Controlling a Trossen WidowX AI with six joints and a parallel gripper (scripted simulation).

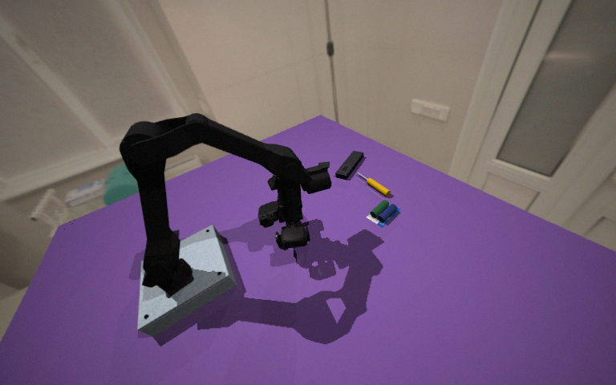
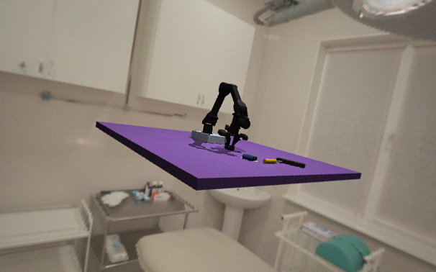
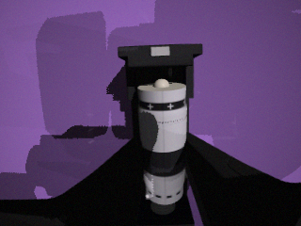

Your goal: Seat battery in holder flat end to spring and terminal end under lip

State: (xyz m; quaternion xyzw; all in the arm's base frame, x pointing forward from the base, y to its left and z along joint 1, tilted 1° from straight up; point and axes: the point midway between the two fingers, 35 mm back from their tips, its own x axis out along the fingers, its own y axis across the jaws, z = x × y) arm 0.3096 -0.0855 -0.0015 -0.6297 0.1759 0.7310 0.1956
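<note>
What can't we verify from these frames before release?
- Spring contact: wrist view, the white-and-grey cylindrical battery covers the near end of the black holder.
- Terminal under the lip: wrist view, angle leaves it unclear.
- Battery and holder: top view, hidden beneath the gripper.
- Exterior view: all too small.

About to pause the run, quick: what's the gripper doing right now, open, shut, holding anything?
Gripper: shut on the battery, which is lined up over the black holder, terminal end pointing toward the holder's far end.
</note>
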